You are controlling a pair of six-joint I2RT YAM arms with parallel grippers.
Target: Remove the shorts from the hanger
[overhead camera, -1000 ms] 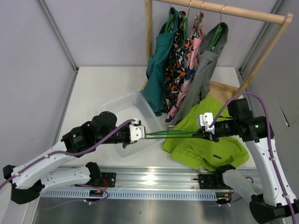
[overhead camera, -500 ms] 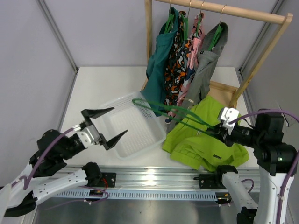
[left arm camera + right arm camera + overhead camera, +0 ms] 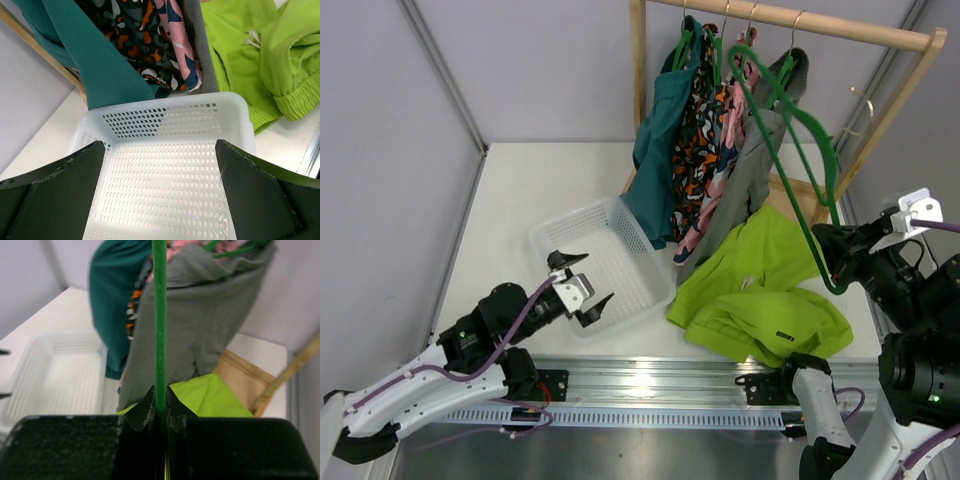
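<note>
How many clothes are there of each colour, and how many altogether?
Teal garment: 1
Black-and-orange patterned garment: 1
Pink patterned garment: 1
Grey garment: 1
Lime-green shorts: 1
Total: 5

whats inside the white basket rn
Nothing that shows: the white basket has a bare perforated floor in the left wrist view. The open left gripper hovers over it, and its fingers hide the near corners there, so those cannot be checked.
</note>
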